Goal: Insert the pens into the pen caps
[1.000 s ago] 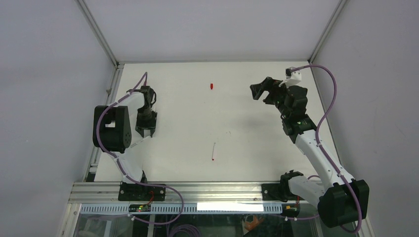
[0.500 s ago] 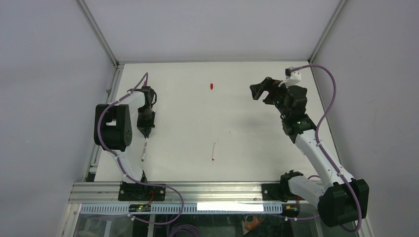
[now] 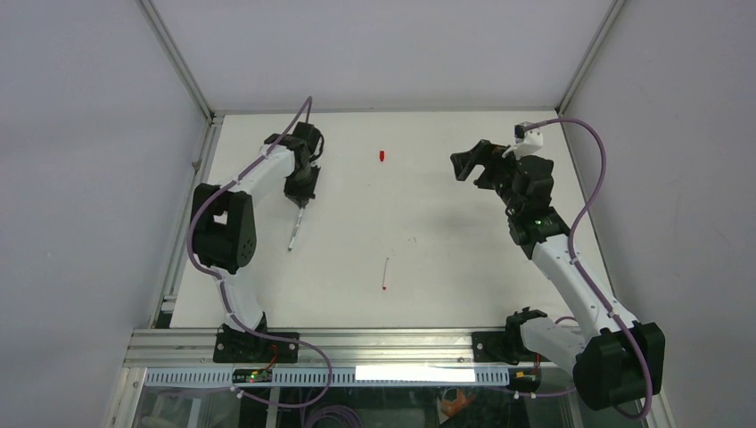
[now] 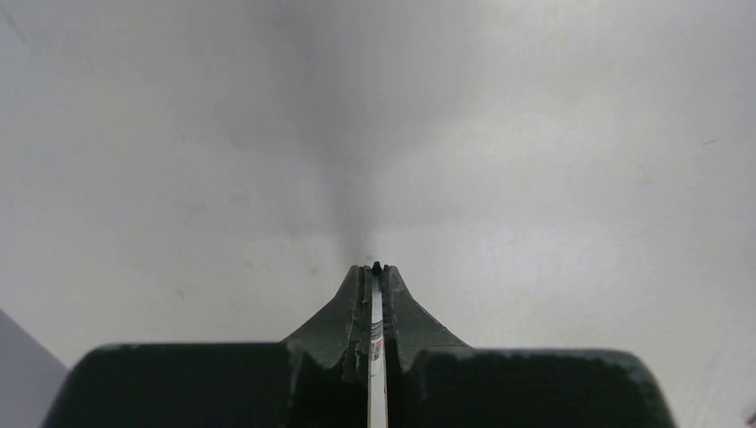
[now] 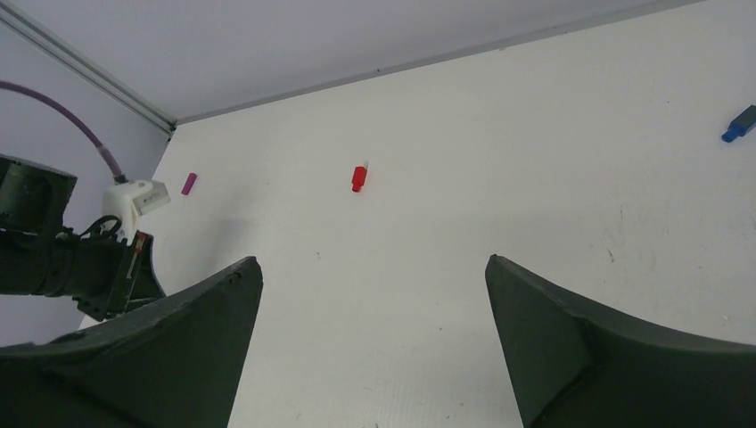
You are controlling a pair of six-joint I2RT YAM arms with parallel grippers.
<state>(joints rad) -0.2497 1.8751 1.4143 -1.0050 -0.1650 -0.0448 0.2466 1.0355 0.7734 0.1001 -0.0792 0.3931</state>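
Left wrist is showing left end effector [image 4: 375, 276] pinching a pen [image 4: 376, 357] near its tip; light, stiff, probably slippery; right end effector [image 5: 372, 267] is gaping wide.

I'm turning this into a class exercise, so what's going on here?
The left tool is shut on a thin pen over the left side of the table. The right tool hangs open at the far right, holding nothing. A second pen lies loose near the middle. A red cap, a purple cap and a blue cap lie apart, none on a pen.
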